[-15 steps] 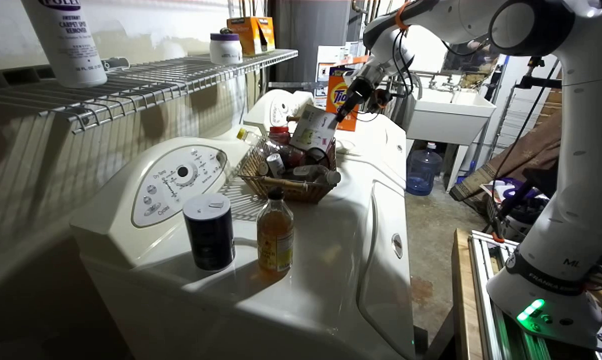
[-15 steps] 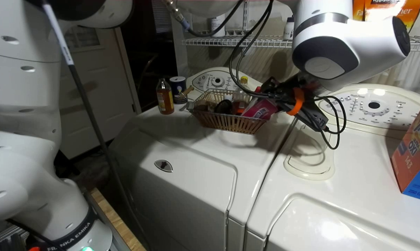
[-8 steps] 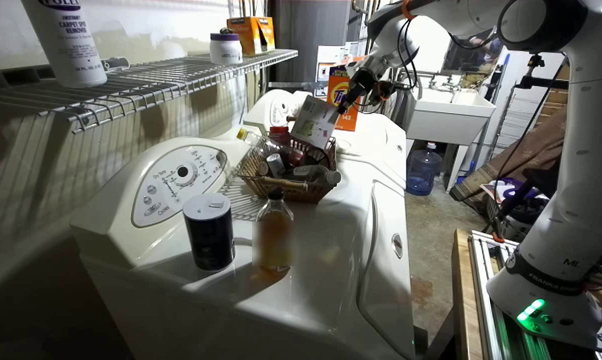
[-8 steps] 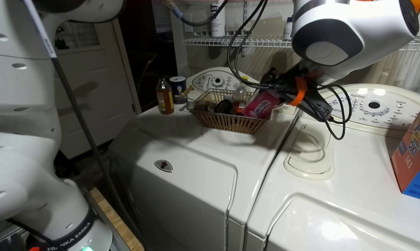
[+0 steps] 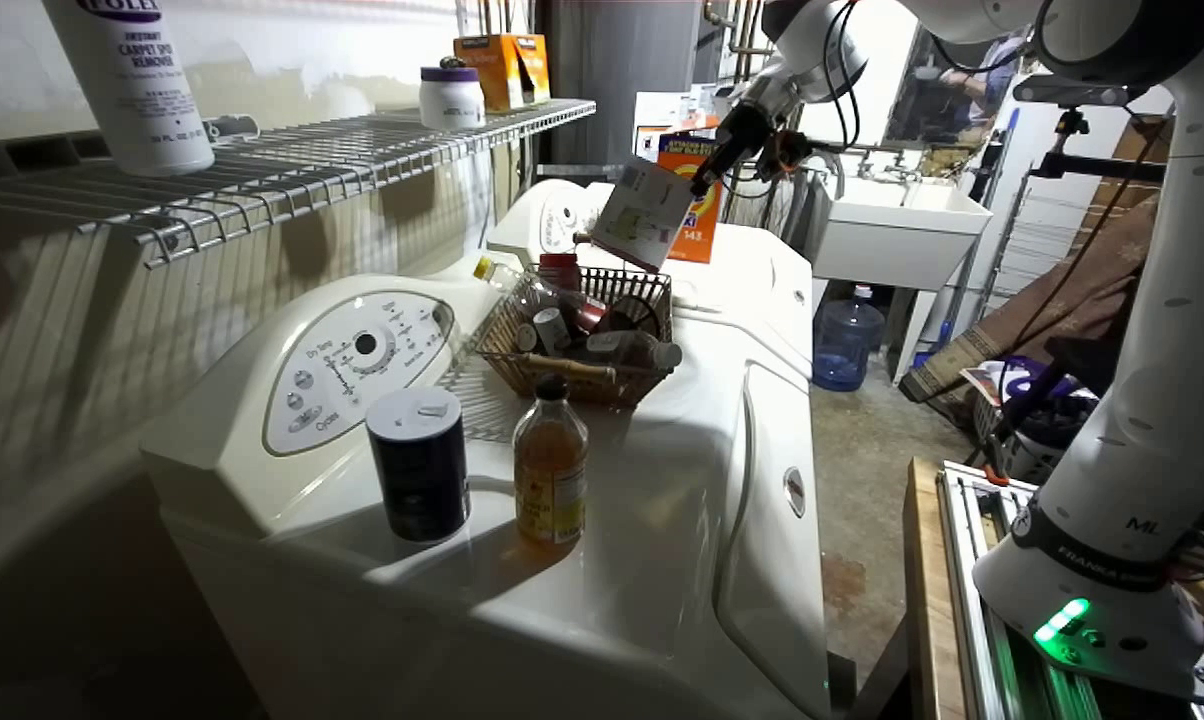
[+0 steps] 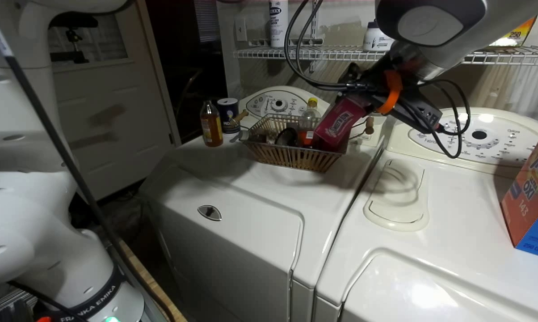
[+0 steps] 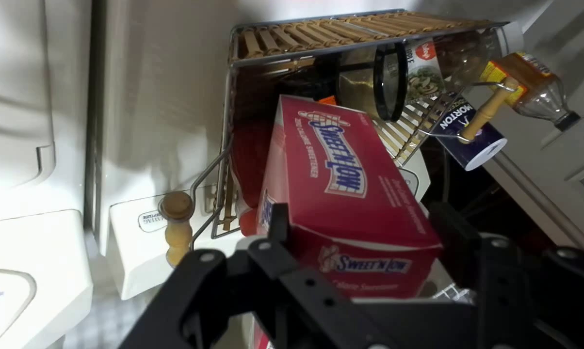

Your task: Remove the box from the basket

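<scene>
The box (image 5: 645, 213) is a small carton, whitish on the face seen in an exterior view and red-pink with Sweet'N Low print in an exterior view (image 6: 339, 123) and in the wrist view (image 7: 345, 165). My gripper (image 7: 365, 230) is shut on one end of the box, a finger on each side. The gripper also shows in an exterior view (image 5: 700, 186). The box hangs tilted over the end of the brown slatted basket (image 5: 602, 388). Its lower end is near the rim of the basket (image 6: 296, 157); I cannot tell if it is fully clear.
In the basket lie a red-capped bottle (image 5: 559, 266), a clear bottle with a yellow cap (image 6: 312, 112) and other jars. An amber bottle (image 5: 550, 470) and a dark canister (image 5: 419, 470) stand beside it. An orange Tide box (image 6: 530, 188) stands on the neighbouring machine. A wire shelf (image 5: 362, 165) runs above.
My gripper has risen with the box, lifting it up out of the basket's contents. The basket and the other objects stay in place.
</scene>
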Robot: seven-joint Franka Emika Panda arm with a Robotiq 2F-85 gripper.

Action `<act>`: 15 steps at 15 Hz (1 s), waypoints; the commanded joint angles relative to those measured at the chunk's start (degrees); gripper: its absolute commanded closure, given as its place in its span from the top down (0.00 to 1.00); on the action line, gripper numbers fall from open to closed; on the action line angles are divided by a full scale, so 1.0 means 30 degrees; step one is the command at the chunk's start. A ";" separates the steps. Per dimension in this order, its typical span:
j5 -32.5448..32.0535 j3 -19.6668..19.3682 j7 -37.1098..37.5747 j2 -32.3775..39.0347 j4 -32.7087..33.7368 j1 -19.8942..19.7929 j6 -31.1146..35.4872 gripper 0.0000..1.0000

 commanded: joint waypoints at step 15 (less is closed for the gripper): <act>-0.4064 -0.1939 0.2861 -0.0025 0.0343 -0.1538 0.1556 0.51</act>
